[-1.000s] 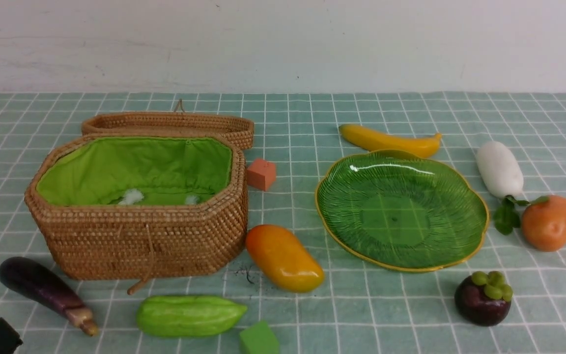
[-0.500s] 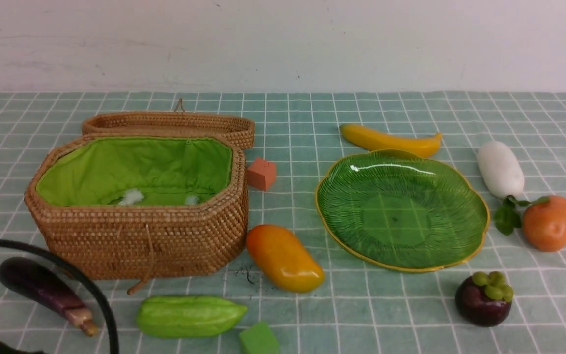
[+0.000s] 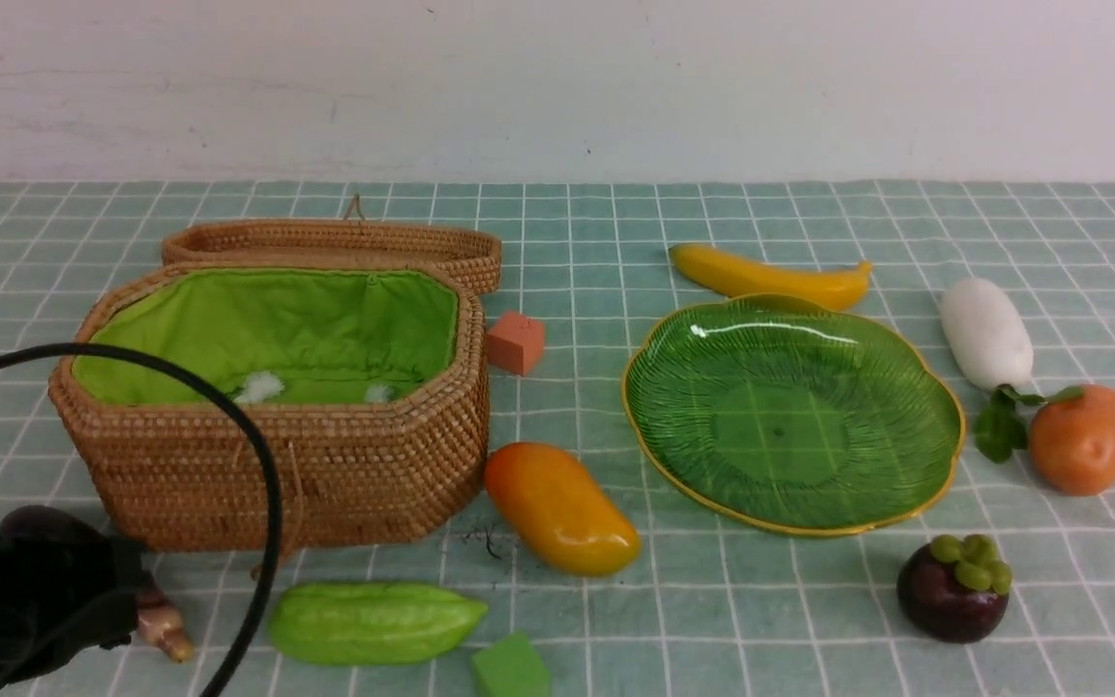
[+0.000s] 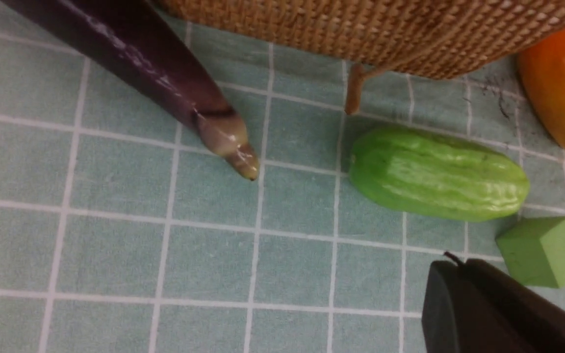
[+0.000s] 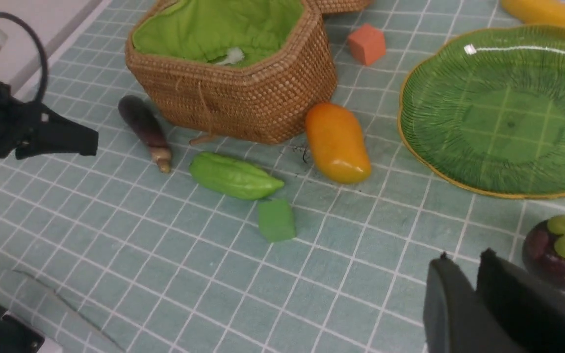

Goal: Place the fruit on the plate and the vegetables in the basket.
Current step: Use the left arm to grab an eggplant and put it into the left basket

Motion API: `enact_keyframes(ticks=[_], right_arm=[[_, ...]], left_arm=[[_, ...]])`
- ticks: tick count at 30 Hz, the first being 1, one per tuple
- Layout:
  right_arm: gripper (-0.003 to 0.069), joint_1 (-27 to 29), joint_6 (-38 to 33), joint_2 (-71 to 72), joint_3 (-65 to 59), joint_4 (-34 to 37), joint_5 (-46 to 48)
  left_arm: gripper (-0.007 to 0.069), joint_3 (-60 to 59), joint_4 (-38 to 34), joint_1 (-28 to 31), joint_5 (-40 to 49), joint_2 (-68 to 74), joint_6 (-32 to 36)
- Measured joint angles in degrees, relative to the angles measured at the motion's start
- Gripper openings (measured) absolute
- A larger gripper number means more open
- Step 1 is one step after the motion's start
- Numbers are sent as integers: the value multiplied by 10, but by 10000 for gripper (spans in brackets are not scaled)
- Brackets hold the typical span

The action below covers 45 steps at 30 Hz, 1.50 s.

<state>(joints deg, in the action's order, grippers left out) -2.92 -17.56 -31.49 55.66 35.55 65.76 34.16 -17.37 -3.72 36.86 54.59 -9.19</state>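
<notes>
Masking most aubergine (image 4: 130,59) frontally, left end effector (image 5: 90,142); unobstructed in wrist views.

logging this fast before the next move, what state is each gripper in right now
left gripper: closed, holding nothing
right gripper: slightly open, narrow gap between the fingers, holding nothing

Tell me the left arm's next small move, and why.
Probably open the left gripper and lower it over the aubergine. Its jaws are shut and hold nothing, and it hangs near the aubergine, the closest vegetable to it. The aubergine lies just outside the basket, which stands open, so the drop would be short.
</notes>
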Motion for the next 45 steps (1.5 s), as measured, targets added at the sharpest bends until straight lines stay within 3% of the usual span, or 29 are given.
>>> enact_keyframes(ticks=[8, 15, 19, 20, 21, 24, 29, 45], right_arm=[[96, -107, -43, -4, 4, -4, 10], [99, -127, -48, -4, 4, -16, 10], [101, -128, -48, -4, 4, -18, 12], [102, -129, -48, -4, 4, -18, 12], [102, -129, -48, -4, 4, -18, 12], [105, -131, -48, -4, 4, -19, 12], [105, -131, -48, -4, 4, -19, 12], [111, -131, -48, -4, 4, -18, -2]], left_arm=[[-13, 0, 10, 104, 18, 23, -35], [15, -6, -9, 87, -15, 62, -15], [113, -6, -17, 85, -76, 94, -15], [192, -6, -17, 85, -95, 114, -15], [202, -6, -18, 85, -98, 117, -15], [351, -6, -21, 85, -118, 162, -15], [475, -6, -24, 85, -170, 226, -15], [498, -6, -37, 85, -271, 326, -15]])
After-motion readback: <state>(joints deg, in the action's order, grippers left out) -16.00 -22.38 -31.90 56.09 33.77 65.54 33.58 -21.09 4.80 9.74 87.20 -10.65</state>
